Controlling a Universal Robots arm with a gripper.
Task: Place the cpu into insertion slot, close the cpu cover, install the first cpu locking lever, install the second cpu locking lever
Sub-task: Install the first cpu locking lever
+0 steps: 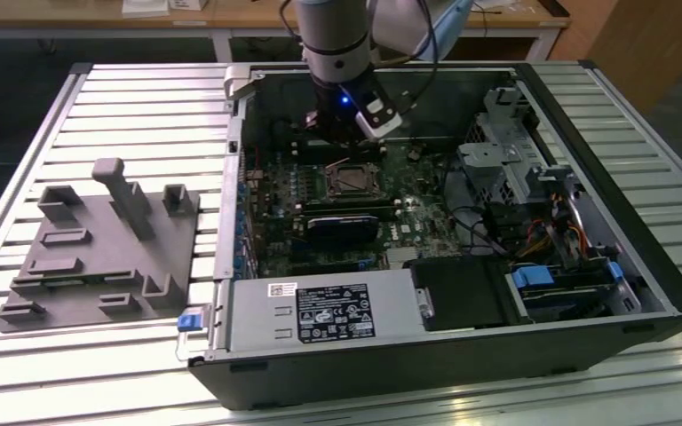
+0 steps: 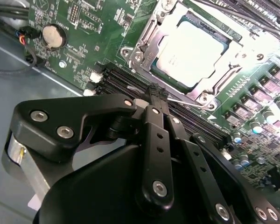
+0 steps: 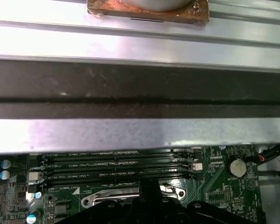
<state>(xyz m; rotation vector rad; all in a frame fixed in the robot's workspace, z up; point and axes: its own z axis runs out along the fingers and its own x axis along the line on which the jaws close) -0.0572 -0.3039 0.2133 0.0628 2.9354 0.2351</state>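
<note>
On my feed the second wrist view shows a green motherboard, the cpu dull silver-grey, the cpu cover shiny silver and my pincer matte black. In the exterior view the computer case is black, the counter silver-striped and the tray plain grey.

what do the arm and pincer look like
The arm is a silver-grey cylinder with a darker band and a small blue light glowing near its wrist; cables run beside it. The pincer is matte black, built of flat linked bars pinned with silver screws.
</note>
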